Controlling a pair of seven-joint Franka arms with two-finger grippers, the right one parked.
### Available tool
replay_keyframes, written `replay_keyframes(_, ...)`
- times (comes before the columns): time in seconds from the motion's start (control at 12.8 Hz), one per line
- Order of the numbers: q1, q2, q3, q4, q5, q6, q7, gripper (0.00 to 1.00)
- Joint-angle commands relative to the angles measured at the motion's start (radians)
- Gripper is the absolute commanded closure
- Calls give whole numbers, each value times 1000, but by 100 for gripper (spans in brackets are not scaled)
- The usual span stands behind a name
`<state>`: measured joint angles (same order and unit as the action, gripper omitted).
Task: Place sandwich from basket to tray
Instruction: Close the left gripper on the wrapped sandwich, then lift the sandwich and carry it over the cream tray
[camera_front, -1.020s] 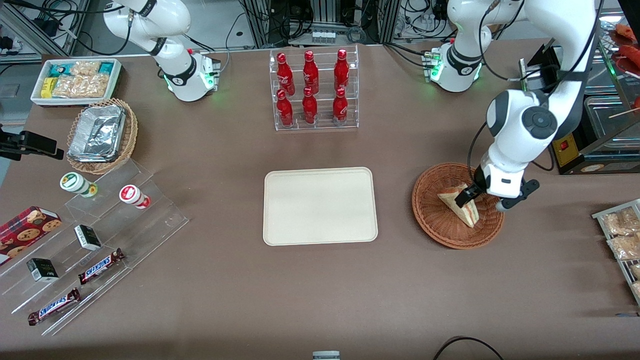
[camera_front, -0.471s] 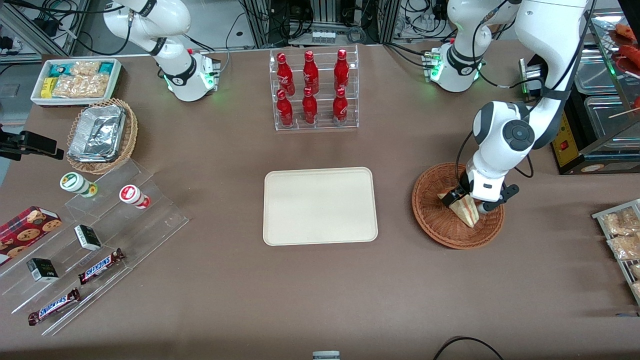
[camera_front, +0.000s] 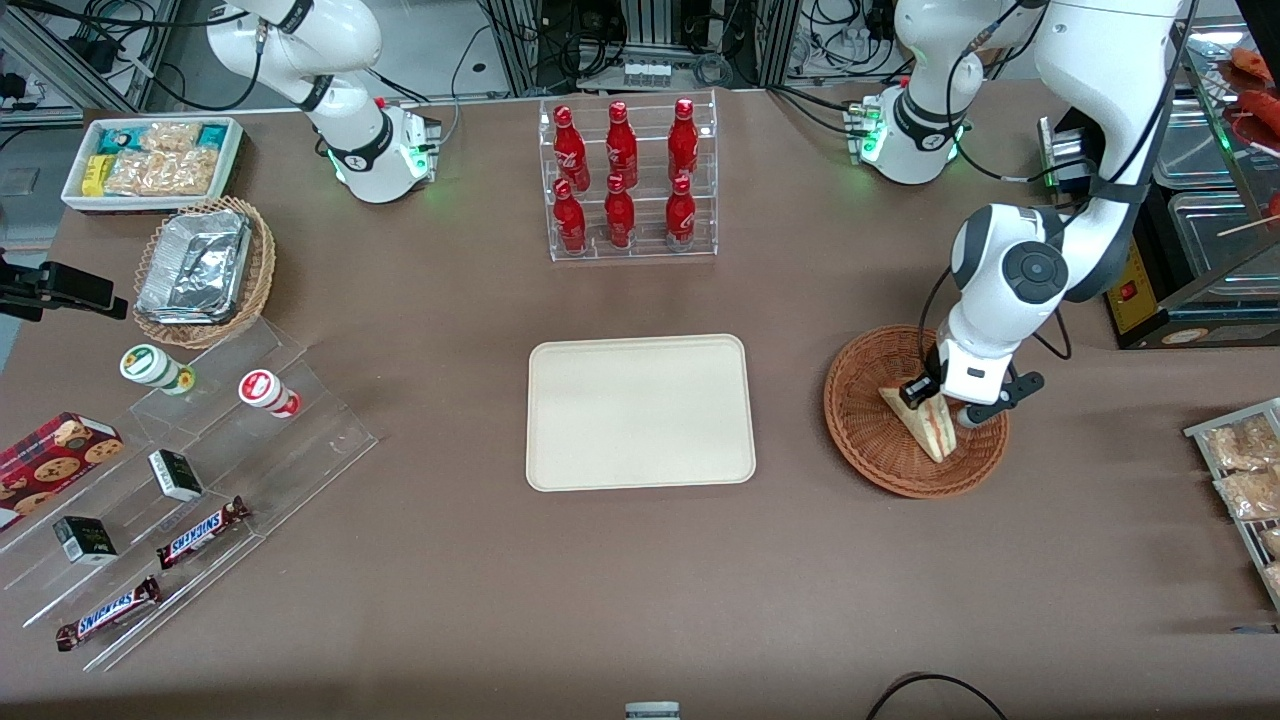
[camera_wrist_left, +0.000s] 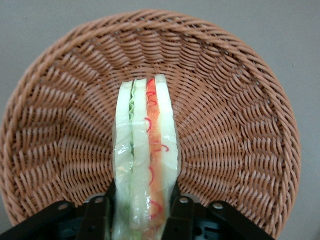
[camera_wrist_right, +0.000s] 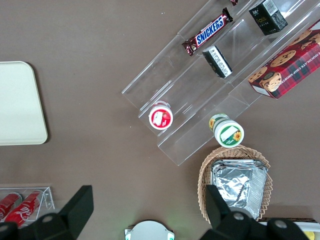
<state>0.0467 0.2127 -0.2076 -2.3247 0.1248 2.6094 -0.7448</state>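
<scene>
Claw (camera_front: 938, 402) down inside the wicker basket (camera_front: 868, 430), clamped on the sandwich (camera_front: 928, 423) with a finger (camera_wrist_left: 98, 216) pressed on each bread face (filling edge up). Sandwich wedge stands on basket floor, apart from the rim. Cream tray (camera_front: 640, 412) bare, bench (camera_front: 790, 560) strip between tray edge and basket.

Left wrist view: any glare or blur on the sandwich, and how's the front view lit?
Left wrist view: sandwich sharp, slight sheen on its wrap, no washout; basket weave crisp; the tool, closed on the sandwich over the basket, is dark and partly cut off by the frame. Front view: even overhead light, soft shadows, small highlights on the red bottles; tray evenly lit.
</scene>
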Motion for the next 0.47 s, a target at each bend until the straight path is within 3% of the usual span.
replay_keyframes(0.0,6,-62,-4,22,24,-80,-1,100)
replay_keyframes(0.24,-33,-78,-41,209,22,-326,-14,100)
replay_keyframes(0.39,-123,-21,-50,408,16,-490,-51,100)
